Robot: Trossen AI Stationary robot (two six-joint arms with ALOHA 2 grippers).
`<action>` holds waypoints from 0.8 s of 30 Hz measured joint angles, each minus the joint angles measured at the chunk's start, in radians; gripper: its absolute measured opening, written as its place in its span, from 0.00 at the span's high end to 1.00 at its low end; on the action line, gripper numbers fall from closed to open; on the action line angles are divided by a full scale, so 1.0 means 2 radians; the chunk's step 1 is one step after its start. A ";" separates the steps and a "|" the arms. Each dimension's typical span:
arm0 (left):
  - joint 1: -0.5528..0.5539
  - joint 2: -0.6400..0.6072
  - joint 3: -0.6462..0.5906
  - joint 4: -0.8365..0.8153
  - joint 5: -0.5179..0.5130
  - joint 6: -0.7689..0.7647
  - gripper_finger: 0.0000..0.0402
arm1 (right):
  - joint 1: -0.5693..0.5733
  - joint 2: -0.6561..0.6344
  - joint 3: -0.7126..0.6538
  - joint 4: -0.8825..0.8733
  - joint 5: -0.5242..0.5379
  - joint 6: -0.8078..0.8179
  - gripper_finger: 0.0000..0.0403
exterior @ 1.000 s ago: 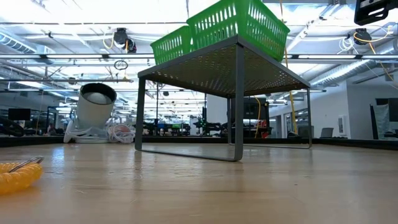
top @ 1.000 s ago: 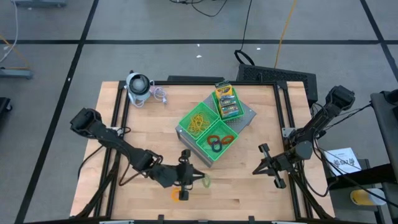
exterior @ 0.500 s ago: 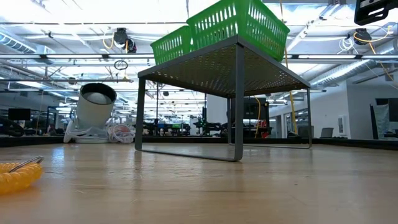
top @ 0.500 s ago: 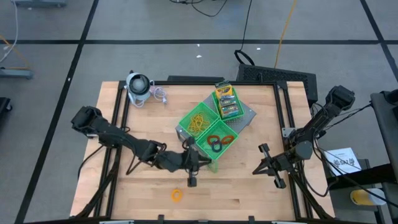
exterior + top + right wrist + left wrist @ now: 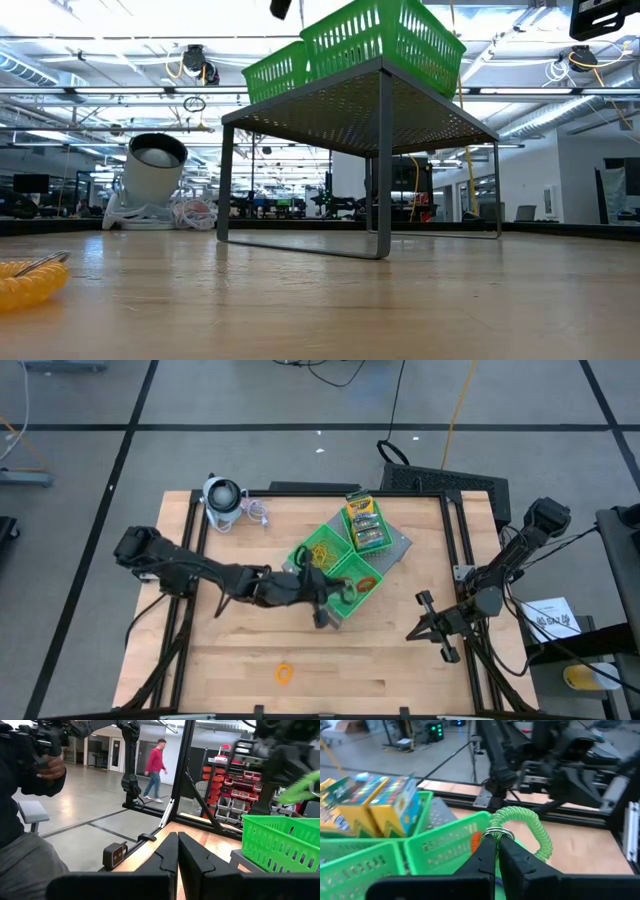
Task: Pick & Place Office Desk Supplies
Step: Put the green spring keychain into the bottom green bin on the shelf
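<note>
Three green trays (image 5: 352, 606), supplies (image 5: 366, 526) inside.

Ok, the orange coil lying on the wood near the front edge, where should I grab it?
Come straight down on the orange coil: it lies flat on the table with nothing beside it. Pinch one side of the loop, one of the jaws inside and one outside. Its small metal ring sits raised, probably another hold.

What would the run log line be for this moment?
left gripper: shut on green coil ring, above ring tray | right gripper: shut, idle at table's right | orange coil ring: still on table
</note>
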 joint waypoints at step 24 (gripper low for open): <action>0.020 0.000 0.000 0.000 0.000 -0.035 0.81 | 0.000 0.000 0.000 0.000 0.000 0.000 1.00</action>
